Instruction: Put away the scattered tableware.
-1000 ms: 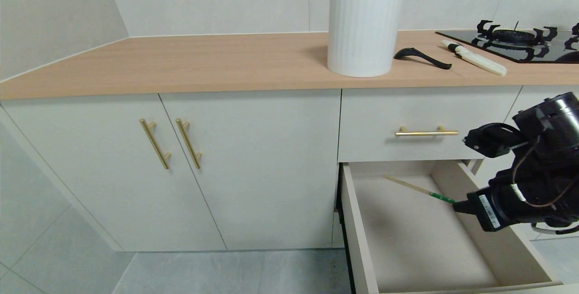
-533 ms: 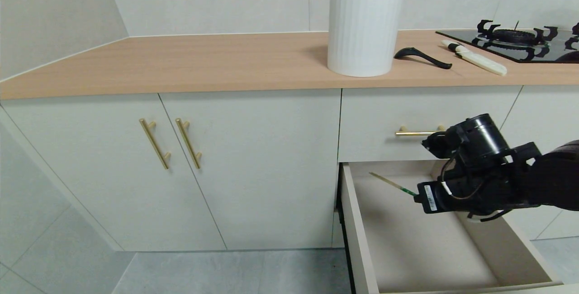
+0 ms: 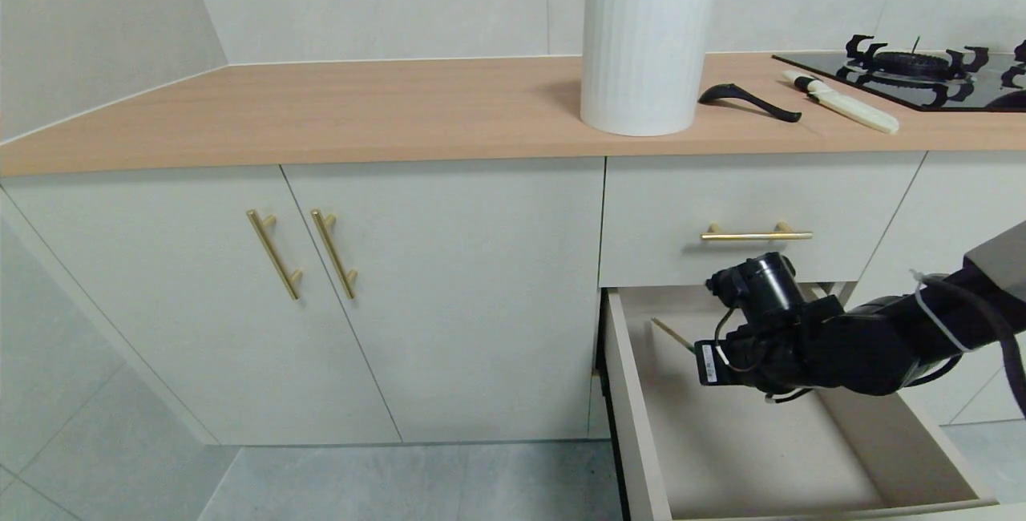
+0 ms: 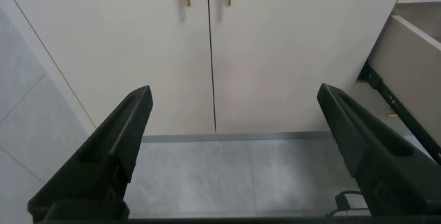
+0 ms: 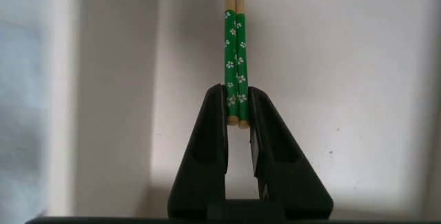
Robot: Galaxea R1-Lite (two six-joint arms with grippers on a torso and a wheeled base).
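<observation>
Low in the right half of the head view, an open drawer (image 3: 635,425) juts out from a run of pale kitchen cabinets, its floor bare and beige. The right gripper (image 3: 696,349) reaches in from the right edge of the frame and sits over the drawer's back part, just below a closed upper drawer with a gold bar handle (image 3: 756,236). Its fingers (image 5: 215,124) are clenched on the blunt ends of a pair of chopsticks (image 3: 672,335), which are wooden with a green, white-flowered band at the held end. The thin tips slant up and left toward the drawer's rear left corner; whether they touch the drawer floor cannot be told. In the right wrist view the two chopsticks (image 5: 235,45) lie side by side, pinched between the black fingers over the pale drawer floor. The left gripper (image 4: 234,96) hangs with its fingers released and spread wide, grasping nothing, facing two cabinet doors and the grey floor tiles. Across the top of the head view runs a wooden tabletop (image 3: 361,112). A tall white ribbed cylinder (image 3: 645,40) stands on it at upper centre. To the cylinder's right lie a black ladle (image 3: 747,102) and a cream knife (image 3: 842,102), beside a black gas hob (image 3: 922,76) in the upper right corner. At centre left, two gold handles (image 3: 274,255) sit on the closed doors.
</observation>
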